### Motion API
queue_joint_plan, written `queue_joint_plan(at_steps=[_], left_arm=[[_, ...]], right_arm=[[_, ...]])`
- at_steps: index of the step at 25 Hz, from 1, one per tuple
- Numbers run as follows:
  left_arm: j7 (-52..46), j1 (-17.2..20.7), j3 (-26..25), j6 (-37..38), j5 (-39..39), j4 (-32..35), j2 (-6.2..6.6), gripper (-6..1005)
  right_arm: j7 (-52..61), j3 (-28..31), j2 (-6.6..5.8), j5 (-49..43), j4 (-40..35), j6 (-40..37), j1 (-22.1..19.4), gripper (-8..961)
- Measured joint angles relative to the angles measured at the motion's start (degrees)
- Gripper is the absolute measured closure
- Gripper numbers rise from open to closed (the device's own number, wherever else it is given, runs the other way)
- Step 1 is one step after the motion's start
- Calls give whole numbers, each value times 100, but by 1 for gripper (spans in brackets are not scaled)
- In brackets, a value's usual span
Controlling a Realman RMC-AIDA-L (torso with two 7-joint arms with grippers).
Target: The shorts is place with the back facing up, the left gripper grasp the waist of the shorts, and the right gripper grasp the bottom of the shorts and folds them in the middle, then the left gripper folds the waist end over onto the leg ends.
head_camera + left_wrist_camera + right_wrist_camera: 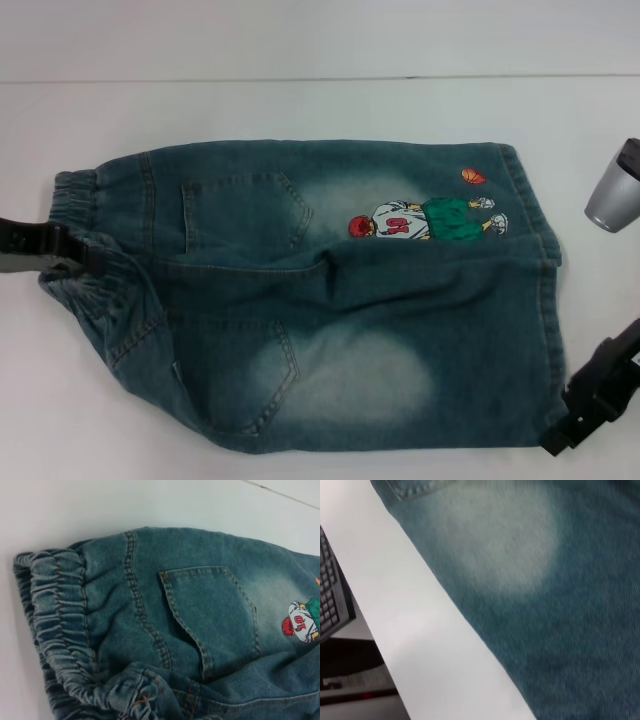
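Observation:
The blue faded denim shorts (330, 300) lie flat on the white table, back up, with two patch pockets and the embroidered basketball player (425, 220) showing. The ruffled waist (85, 265) is at the left and the leg ends (545, 300) are at the right. My left gripper (70, 248) reaches in from the left edge and is shut on the waist, which bunches up around it. The left wrist view shows the gathered waist (60, 630) and a back pocket (210, 615) close up. My right gripper (575, 415) sits at the near right corner of the lower leg hem.
A silver cylindrical arm part (615, 190) hangs at the right, beyond the leg ends. The right wrist view shows the table's edge (395, 645) running along the shorts (560, 605), with a dark keyboard (327, 590) below and beyond it.

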Motion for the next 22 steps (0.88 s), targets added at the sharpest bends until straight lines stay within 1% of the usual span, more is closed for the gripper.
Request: queue_joint_plan(at_steps=[8, 22], left_arm=[[0, 13, 4, 0, 1, 0, 1, 970], [0, 10, -12, 7, 1, 0, 2, 970]], right_arm=[[-102, -53, 4, 119, -17, 30, 10, 336], [-186, -47, 17, 120, -16, 125, 10, 870]])
